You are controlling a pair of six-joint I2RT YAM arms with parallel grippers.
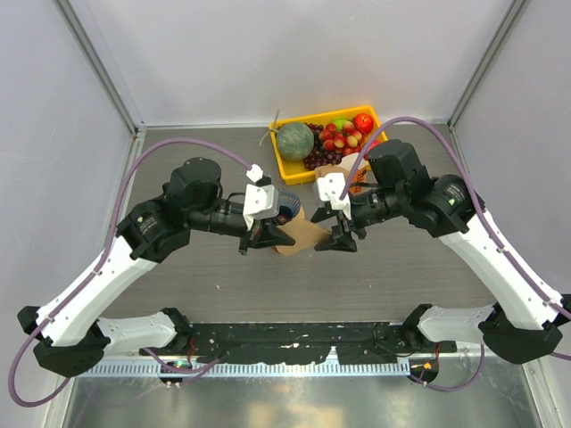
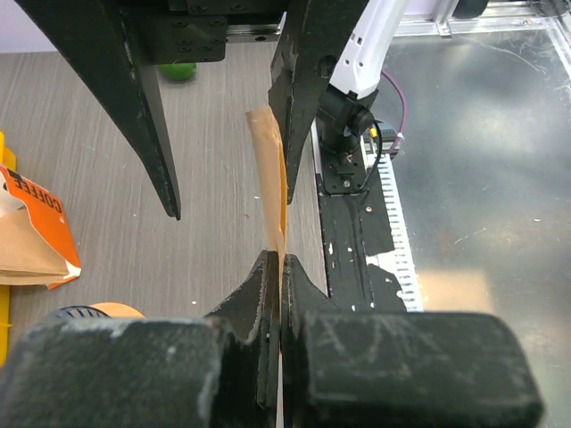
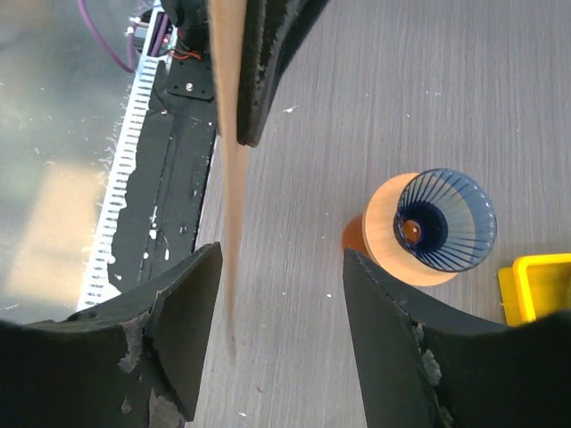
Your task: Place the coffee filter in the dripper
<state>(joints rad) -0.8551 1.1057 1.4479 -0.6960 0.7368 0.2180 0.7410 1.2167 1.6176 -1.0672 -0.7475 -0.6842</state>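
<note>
The left wrist view is showing the left tool (image 2: 278,264) clenched on the lower edge of the coffee filter (image 2: 268,165), which is standing up from the jaws as a thin tan sheet seen edge-on. The same view is showing the two fingers of the right tool (image 1: 339,237) coming from above, one on each side of the paper. They are standing apart, and the paper is just beside one of them. I cannot tell if it is touching. The orange-and-white carton (image 2: 40,209) is lying to the left of the left tool, and this view is showing its print.

The right wrist view is giving what the other wrist view is hiding: the dripper (image 3: 446,218), mouth up, is sitting on the orange stand (image 3: 382,239), to the right of the right tool and apart from the filter. A corner of the yellow tray (image 3: 538,287) is showing beyond it.

Only the top view is showing both arms meeting over the tabletop (image 1: 401,267), and fruit lying in the tray.

I am counting two tools, one filter, one dripper, one stand, one carton and one tray.
</note>
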